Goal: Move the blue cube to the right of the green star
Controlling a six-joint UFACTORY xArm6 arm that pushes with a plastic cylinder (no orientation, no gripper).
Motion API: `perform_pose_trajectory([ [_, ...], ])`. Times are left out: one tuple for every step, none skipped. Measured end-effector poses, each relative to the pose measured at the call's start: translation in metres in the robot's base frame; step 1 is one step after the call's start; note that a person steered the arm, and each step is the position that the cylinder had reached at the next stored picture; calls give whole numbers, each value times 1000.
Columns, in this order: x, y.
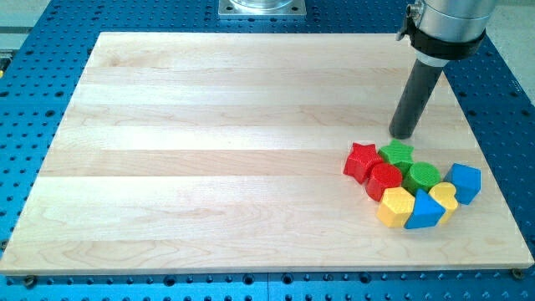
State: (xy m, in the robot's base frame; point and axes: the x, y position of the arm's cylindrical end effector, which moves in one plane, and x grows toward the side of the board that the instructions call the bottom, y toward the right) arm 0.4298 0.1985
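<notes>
Camera view puts my tip — a bare rod, holding nothing — just above the green star. Blue cube sits lower right; I'd circle around and nudge it up gently.

My tip rests on the wooden board. Just below it sits the green star, the red star below-left. The blue cube lies below-right (well apart from my tip), beyond the green cylinder.
</notes>
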Motion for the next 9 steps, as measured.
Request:
perform_pose_trajectory([
  [5,3],
  [-5,36],
  [-3,71],
  [9,118],
  [9,146],
  [83,98],
  [126,56],
  [93,-2],
  [71,-12],
])
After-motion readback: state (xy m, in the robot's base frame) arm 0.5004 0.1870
